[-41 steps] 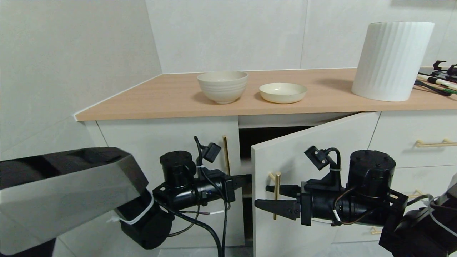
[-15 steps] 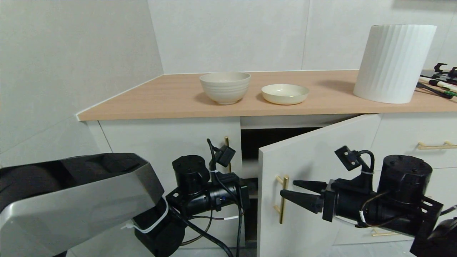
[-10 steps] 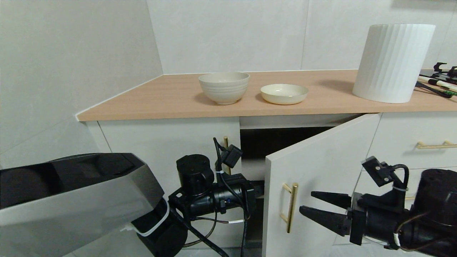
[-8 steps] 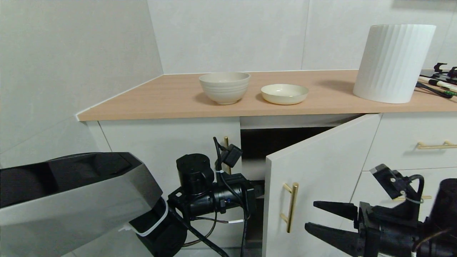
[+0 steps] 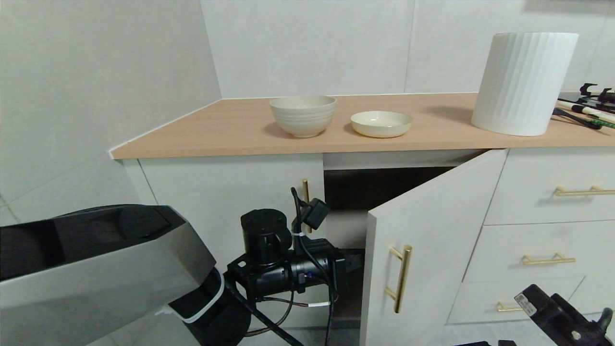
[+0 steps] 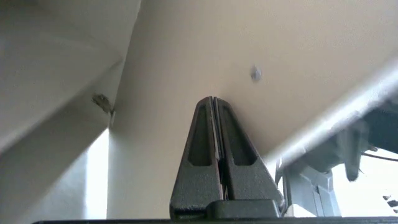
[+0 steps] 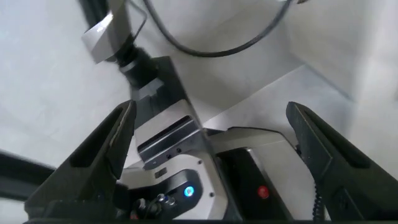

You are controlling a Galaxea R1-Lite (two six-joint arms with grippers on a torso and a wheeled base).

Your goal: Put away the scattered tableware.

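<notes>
My left hand [image 6: 213, 102], pressed together, sits by the open cupboard door [image 5: 432, 230] beneath the bench [image 5: 230, 129], well below the bowl [image 5: 302, 115] and dish [image 5: 381, 123] resting side by side on it; my right hand [image 7: 211, 109] gapes apart.

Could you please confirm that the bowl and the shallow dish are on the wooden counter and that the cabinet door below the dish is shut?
Not quite. The bowl and the shallow dish are indeed on the wooden counter, but the cabinet door below the dish is not shut. It stands swung open, with the dark interior showing behind it, as the head view shows.
</notes>
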